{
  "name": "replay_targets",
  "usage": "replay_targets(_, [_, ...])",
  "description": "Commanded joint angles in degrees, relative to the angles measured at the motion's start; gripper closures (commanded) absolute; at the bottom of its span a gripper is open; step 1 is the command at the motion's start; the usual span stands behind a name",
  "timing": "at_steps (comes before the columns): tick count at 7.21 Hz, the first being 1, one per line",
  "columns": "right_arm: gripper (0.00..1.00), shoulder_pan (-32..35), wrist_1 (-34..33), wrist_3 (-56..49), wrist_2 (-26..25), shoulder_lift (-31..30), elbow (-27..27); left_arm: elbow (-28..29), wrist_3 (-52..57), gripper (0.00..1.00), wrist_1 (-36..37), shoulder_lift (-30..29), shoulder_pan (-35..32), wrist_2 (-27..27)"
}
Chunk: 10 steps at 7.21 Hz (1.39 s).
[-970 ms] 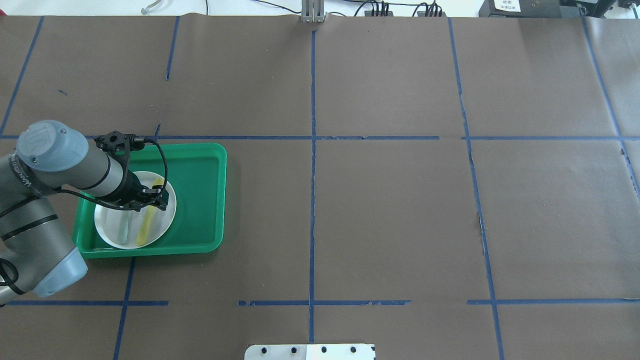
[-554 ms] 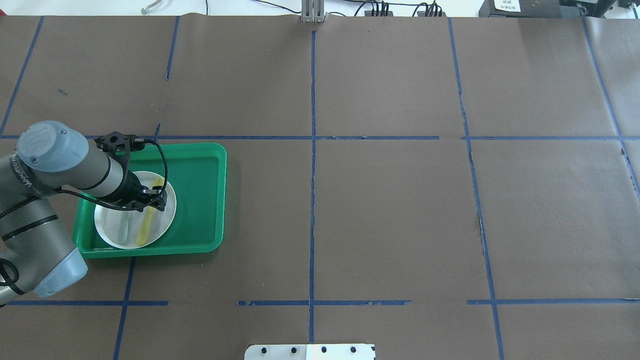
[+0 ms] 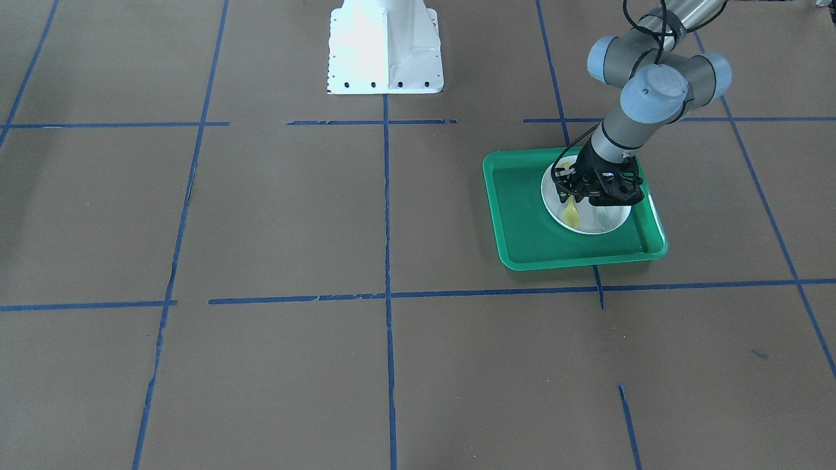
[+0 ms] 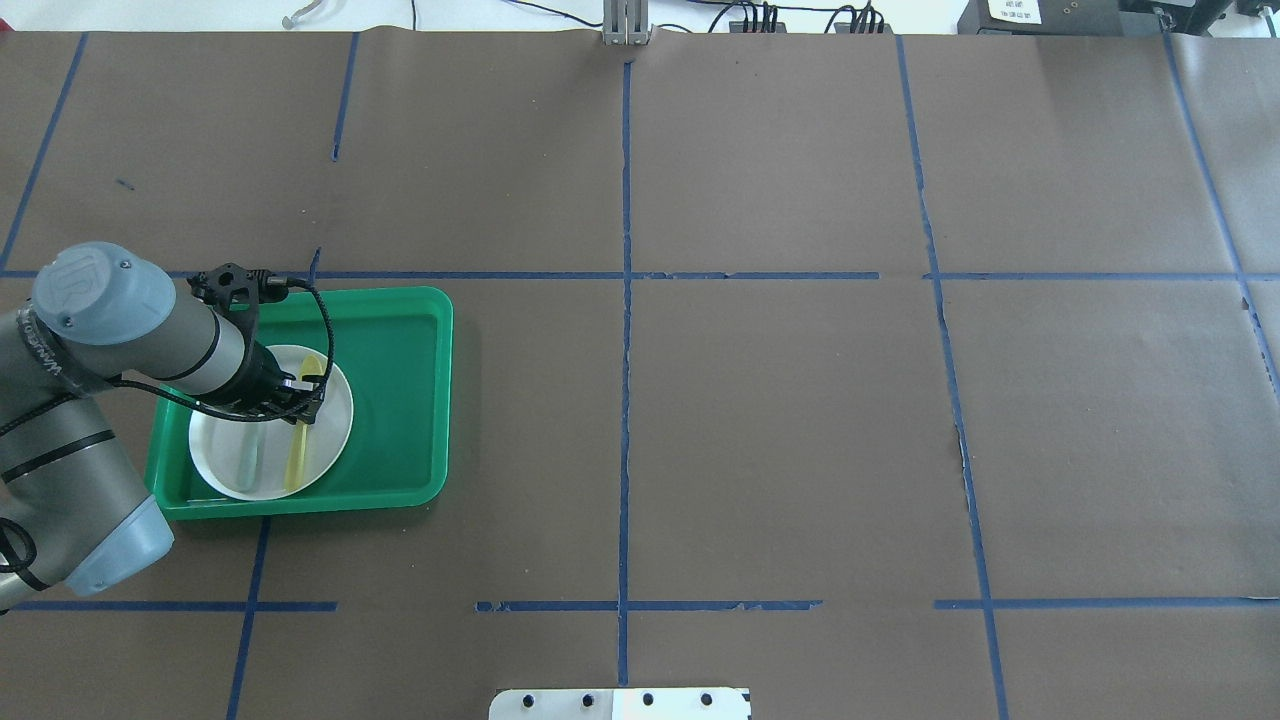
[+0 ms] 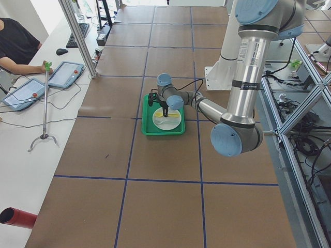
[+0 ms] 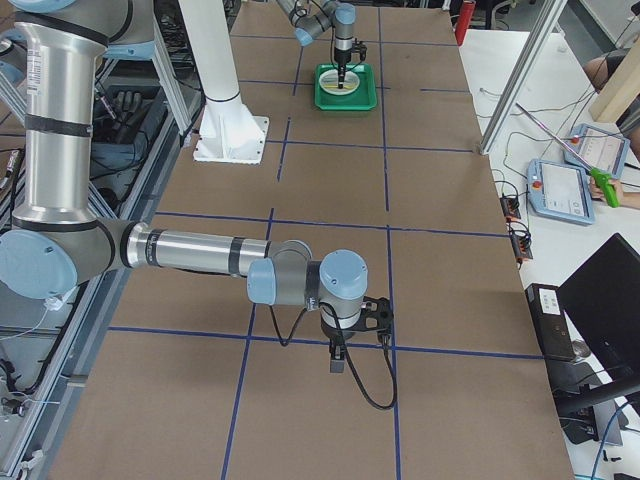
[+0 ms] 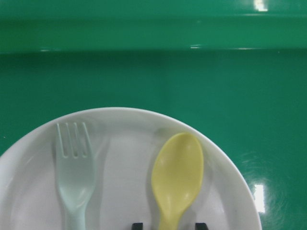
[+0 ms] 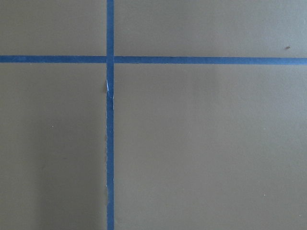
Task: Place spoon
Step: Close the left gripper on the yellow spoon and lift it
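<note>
On the overhead view's left, the spoon [image 4: 296, 455] lay on a plate [image 4: 218, 455] in a tray [image 4: 400, 400], under the left gripper [image 4: 303, 408]. From the left wrist, its fingertips [image 7: 137, 226] were gripping the handle. From the right side, the right gripper's opening could not be told.

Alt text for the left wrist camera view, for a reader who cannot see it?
A yellow spoon lies on a white plate, with the left pincer's two black fingertips gripping the spoon's neck at the bottom edge. A pale green fork lies parallel, left of it in the view, and the plate sits in a green tray.
</note>
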Motion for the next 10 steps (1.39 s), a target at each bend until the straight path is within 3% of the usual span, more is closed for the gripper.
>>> replay_targets(1, [0.0, 0.0, 0.0, 0.0, 0.0, 0.0, 0.0, -2.8, 0.3, 1.0, 0.3, 0.8, -0.7, 0.0])
replay_targets(3, [0.0, 0.0, 0.0, 0.0, 0.0, 0.0, 0.0, -10.3, 0.7, 1.0, 4.2, 3.3, -4.1, -0.3])
replay_targets(5, [0.0, 0.0, 0.0, 0.0, 0.0, 0.0, 0.0, -14.8, 8.1, 1.0, 16.7, 0.2, -9.4, -0.4])
replay_targets(7, [0.0, 0.0, 0.0, 0.0, 0.0, 0.0, 0.0, -13.4, 6.6, 1.0, 18.0, -2.5, -8.7, -0.5])
replay_targets(8, [0.0, 0.0, 0.0, 0.0, 0.0, 0.0, 0.0, -11.0, 2.6, 1.0, 18.0, -6.6, -8.6, -0.7])
replay_targets(10, [0.0, 0.0, 0.0, 0.0, 0.0, 0.0, 0.0, -9.6, -3.0, 1.0, 18.0, -10.2, -3.6, -0.7])
